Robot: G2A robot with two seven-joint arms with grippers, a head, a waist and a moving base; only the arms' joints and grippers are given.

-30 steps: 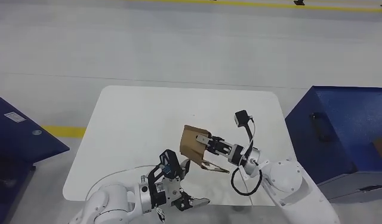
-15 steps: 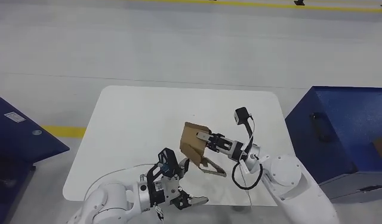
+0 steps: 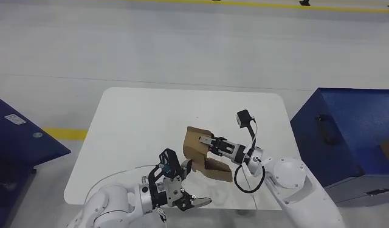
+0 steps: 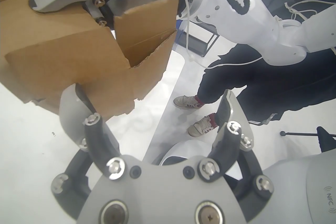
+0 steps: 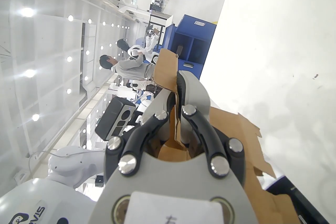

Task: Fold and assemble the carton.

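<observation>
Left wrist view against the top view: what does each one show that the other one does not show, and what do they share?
Left wrist view: the ragged, torn edge of the flap on the brown cardboard carton, and the wide gap between the jaws of the left gripper.
Top view: the whole outline of the white rounded table, and the carton's place on it, toward the robot's edge.
Both: the right gripper with its jaws shut on the carton's wall, and the left gripper open beside the carton.

I see the carton [image 4: 65,51] as matt brown cardboard with ragged edges; the desk [image 3: 140,124] looks smooth and white, the left pincer [image 4: 149,100] grey metal with black plastic.
</observation>
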